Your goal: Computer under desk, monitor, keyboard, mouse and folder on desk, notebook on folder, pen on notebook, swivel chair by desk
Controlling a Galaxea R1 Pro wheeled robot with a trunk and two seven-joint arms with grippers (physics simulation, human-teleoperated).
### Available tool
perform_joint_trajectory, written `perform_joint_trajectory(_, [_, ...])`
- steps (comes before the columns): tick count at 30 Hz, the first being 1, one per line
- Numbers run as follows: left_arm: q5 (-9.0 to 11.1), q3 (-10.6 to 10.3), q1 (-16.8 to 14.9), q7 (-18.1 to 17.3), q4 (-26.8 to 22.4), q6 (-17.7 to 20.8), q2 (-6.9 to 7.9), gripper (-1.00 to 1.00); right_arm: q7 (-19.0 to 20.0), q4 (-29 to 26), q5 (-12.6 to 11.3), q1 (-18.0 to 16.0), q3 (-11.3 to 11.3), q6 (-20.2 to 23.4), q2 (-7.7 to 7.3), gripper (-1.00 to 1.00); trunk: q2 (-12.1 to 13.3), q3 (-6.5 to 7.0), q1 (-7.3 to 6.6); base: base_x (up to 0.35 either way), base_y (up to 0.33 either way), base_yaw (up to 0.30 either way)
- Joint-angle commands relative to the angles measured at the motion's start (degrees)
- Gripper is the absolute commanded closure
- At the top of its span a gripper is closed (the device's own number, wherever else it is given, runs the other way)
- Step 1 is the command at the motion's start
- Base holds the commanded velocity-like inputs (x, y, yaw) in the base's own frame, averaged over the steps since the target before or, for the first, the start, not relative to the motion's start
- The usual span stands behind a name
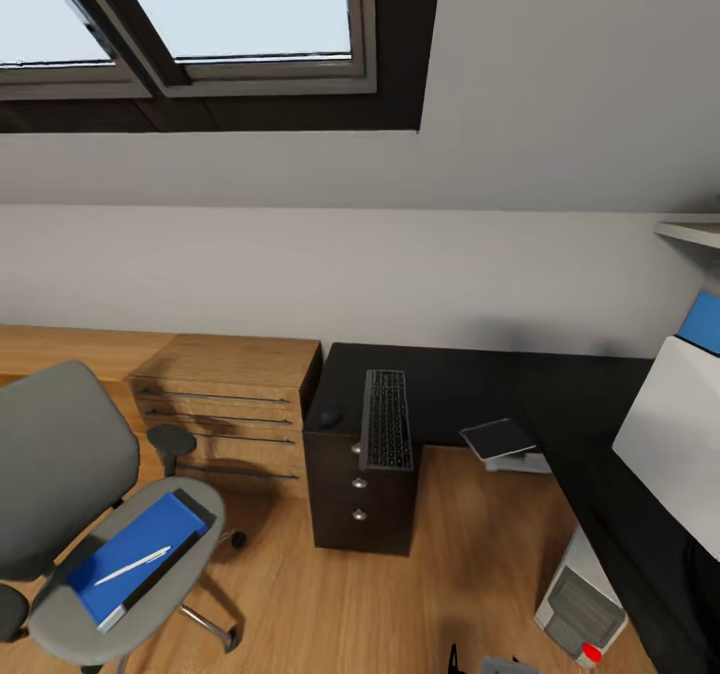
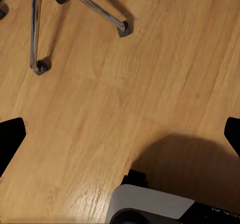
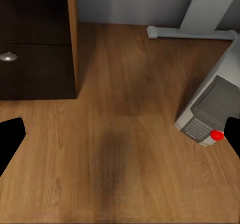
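- Black and glossy, the L-shaped counter (image 1: 470,379) runs along the white wall and turns down the right side of the head view, with its drawer unit (image 1: 358,494) standing under the left end.
- On that left end the keyboard (image 1: 387,419) lies lengthwise, and the mouse (image 1: 329,418) sits just beside it, nearer the light wooden dresser (image 1: 230,409).
- The notebook (image 1: 498,439) lies at the inner corner of the counter, part of it jutting past the front edge.
- The monitor (image 1: 675,444) stands on the right wing of the counter, its white back towards the camera.
- The computer (image 1: 580,599) stands on the wooden floor (image 1: 400,594) below that right wing, grey front panel and red spot facing out; the right wrist view also shows it (image 3: 212,109), beside a white leg (image 3: 210,9) of the counter.
- The swivel chair (image 1: 70,494) stands well apart from the counter, at the left of the head view, in front of the dresser.
- On its grey seat lies the blue folder (image 1: 130,554), and the white pen (image 1: 132,566) rests on top of the folder.
- The left wrist view looks down at the floor, with chrome legs and black casters of the chair base (image 2: 40,64).
- The left claw (image 2: 120,134) is released, its dark fingertips (image 2: 10,139) at either edge of its view with bare floor between them.
- The right claw (image 3: 120,134) is likewise spread, grasping nothing, over the floor between the drawer unit and the computer.
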Motion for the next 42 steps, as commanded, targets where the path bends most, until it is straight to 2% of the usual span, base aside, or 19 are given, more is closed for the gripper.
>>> perform_joint_trajectory(1, [-0.59, 0.4, -0.06, 0.01, 0.05, -0.21, -0.07, -1.0, -0.29, 0.04, -0.6, -0.07, 0.49, -0.29, -0.03, -1.0, -0.09, -0.08, 0.0, -0.237, 0.216, -0.128])
perform_joint_trajectory(10, [-0.59, 0.4, -0.05, 0.01, 0.05, -0.21, -0.08, -1.0, -0.15, 0.04, -0.53, -0.07, 0.57, -0.29, -0.04, -1.0, -0.09, 0.11, 0.0, -0.111, 0.091, -0.173])
perform_joint_trajectory(23, [-0.59, 0.4, -0.04, 0.01, 0.05, -0.21, -0.1, -1.0, 0.0, 0.11, -0.45, -0.04, 0.71, -0.29, -0.03, -1.0, -0.09, 0.13, 0.0, -0.009, 0.007, -0.023])
perform_joint_trajectory(25, [-0.59, 0.4, -0.05, 0.01, 0.05, -0.21, -0.1, -1.0, 0.18, 0.18, -0.36, -0.05, 1.15, -0.29, -0.03, -1.0, -0.09, 0.13, 0.0, -0.001, 0.001, -0.002])
perform_joint_trajectory(27, [-0.59, 0.4, -0.04, 0.01, 0.05, -0.24, -0.1, -1.0, 0.59, 0.57, -0.22, -0.05, 2.43, -0.29, -0.03, -1.0, -0.09, 0.13, 0.0, 0.0, 0.0, -0.001])
perform_joint_trajectory(28, [-0.59, 0.4, -0.06, 0.01, 0.05, -0.23, -0.12, -1.0, 0.94, 1.63, -0.18, -0.06, 4.46, -0.29, -0.03, -1.0, -0.09, 0.13, 0.0, -0.084, 0.077, 0.0])
perform_joint_trajectory(30, [-0.59, 0.4, -0.06, 0.01, 0.05, -0.22, -0.15, -1.0, 1.02, 2.01, -0.17, -0.07, 5.01, -0.29, -0.03, -1.0, -0.09, 0.13, 0.0, -0.14, 0.13, 0.0])
perform_joint_trajectory(42, [-0.59, 0.4, -0.05, 0.01, 0.05, -0.23, -0.18, -1.0, 1.17, 2.42, -0.17, -0.05, 5.57, -0.31, -0.03, -1.0, -0.09, 0.4, 0.0, -0.197, 0.179, -0.064])
